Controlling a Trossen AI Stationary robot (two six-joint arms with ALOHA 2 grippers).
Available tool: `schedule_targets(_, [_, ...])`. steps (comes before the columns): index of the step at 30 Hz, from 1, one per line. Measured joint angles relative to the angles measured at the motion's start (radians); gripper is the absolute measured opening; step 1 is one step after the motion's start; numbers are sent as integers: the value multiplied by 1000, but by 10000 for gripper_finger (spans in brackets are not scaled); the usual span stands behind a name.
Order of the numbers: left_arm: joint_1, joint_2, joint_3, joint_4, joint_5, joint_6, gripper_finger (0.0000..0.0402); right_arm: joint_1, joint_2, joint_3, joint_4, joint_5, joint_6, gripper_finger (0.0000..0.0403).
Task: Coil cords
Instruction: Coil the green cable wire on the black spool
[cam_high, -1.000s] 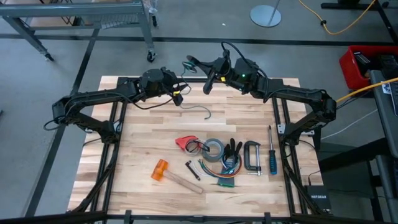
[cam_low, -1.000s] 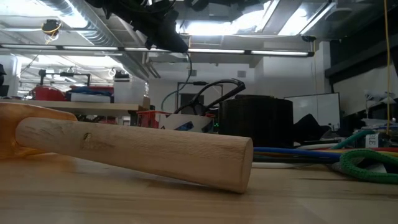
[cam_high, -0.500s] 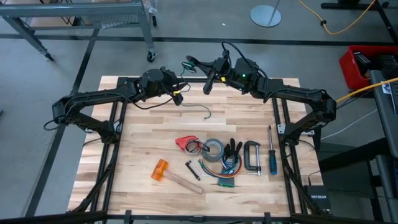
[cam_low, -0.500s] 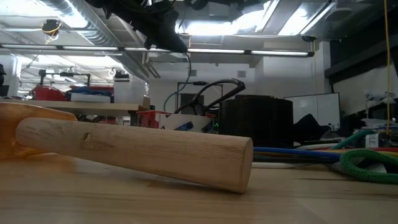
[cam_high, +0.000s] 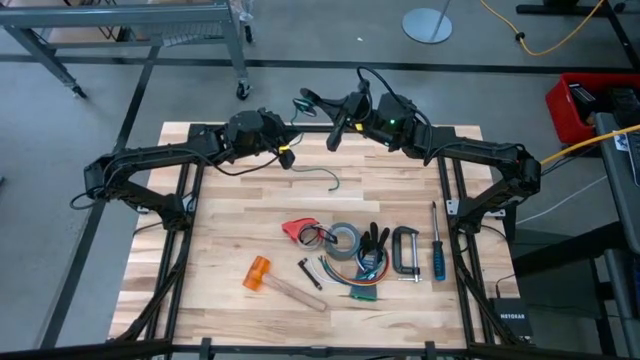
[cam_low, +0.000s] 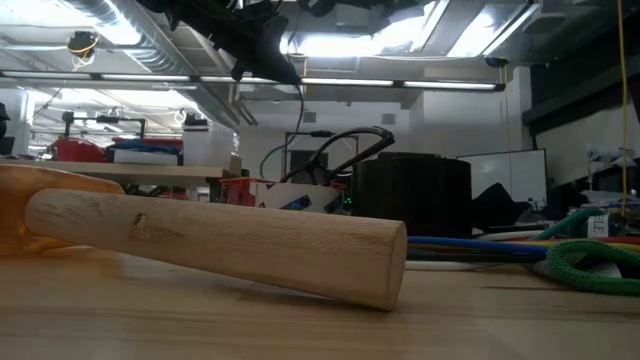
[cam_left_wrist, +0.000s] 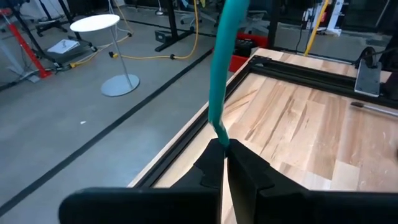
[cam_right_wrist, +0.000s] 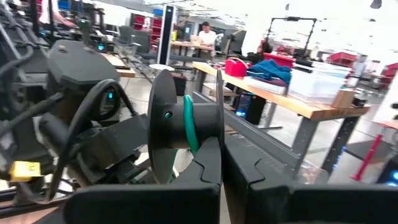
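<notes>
Cord (cam_left_wrist: 219, 81) is what I have pinched in the left fingers (cam_left_wrist: 211, 165), which are pressed together on it. In the left wrist view it rises teal-green and fairly straight out of the fingertips. From above, its loose tail (cam_high: 322, 174) trails from the left gripper (cam_high: 287, 155) onto the surface (cam_high: 230, 230) and curls towards the middle.

The right gripper (cam_high: 335, 135) hangs just beside the left one, over the far edge of the surface. Its fingers (cam_right_wrist: 208, 162) are close together and seem to clamp the flange of a black spool (cam_right_wrist: 163, 124) that carries a few green turns. I judge the spool's axis to run roughly across the line between the two grippers, so the cord has to feed in from the left side, square to that axis, to land between the flanges.

The left arm is the nearer one to the slack, and I would have it do the guiding while the right holds the spool.

Room is tight between the two wrists, so I expect little margin there. The far edge lies right under them, and a dropped tail could slip off it. The open surface nearer the middle gives space. The hammer (cam_high: 270, 280) and clamp (cam_high: 404, 250) lie well apart from the tail, nearer the front.
</notes>
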Motion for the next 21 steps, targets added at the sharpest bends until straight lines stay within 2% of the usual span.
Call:
schedule_targets(4, [-22,0,0,13,3,-22,2,0,0,0,2,38,-5,1])
schedule_targets(9, [-57,7,0,78,68,-73,1,-1,14,0,47,79,-13,1])
schedule_targets(18, [-96,47,0,101,113,-149,0,-1,96,-1,131,77,-33,1])
schedule_targets(21, [-96,47,0,101,114,-157,0,7,120,-1,131,41,-32,1])
